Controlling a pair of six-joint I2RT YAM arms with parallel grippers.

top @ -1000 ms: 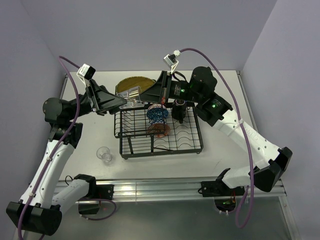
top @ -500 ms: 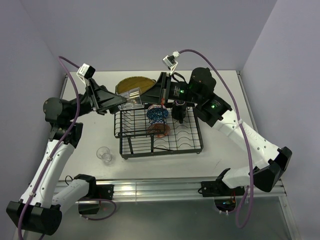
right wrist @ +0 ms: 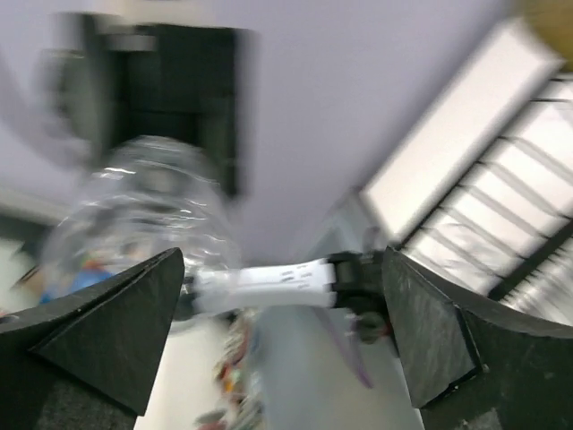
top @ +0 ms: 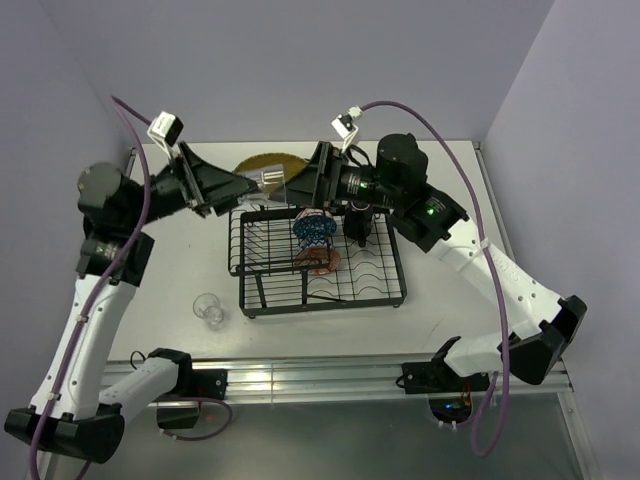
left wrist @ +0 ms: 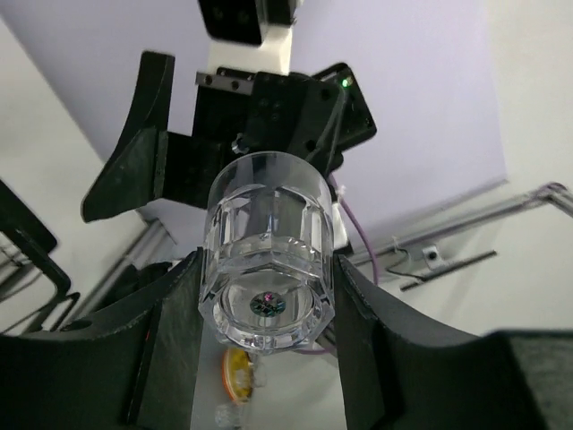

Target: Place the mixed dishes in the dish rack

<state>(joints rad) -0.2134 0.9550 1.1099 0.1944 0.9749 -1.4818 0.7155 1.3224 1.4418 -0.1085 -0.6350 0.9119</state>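
Note:
A clear glass cup hangs in the air above the back-left corner of the dish rack, with my left gripper shut on it. In the left wrist view the cup sits squeezed between both fingers, base toward the camera. My right gripper stands open just right of the cup, no longer touching it; its view is blurred, with the cup beyond the left finger. A blue patterned bowl, an orange-red bowl and a black mug sit in the rack. The yellow plate sits in the back-left part of the rack.
A second clear glass cup stands on the table left of the rack's front corner. The rack's front-left rows hold nothing. Walls close in at the back and on both sides.
My right gripper has opened and let go of the glass cup that both grippers held. The left arm has risen and drawn the cup slightly back.

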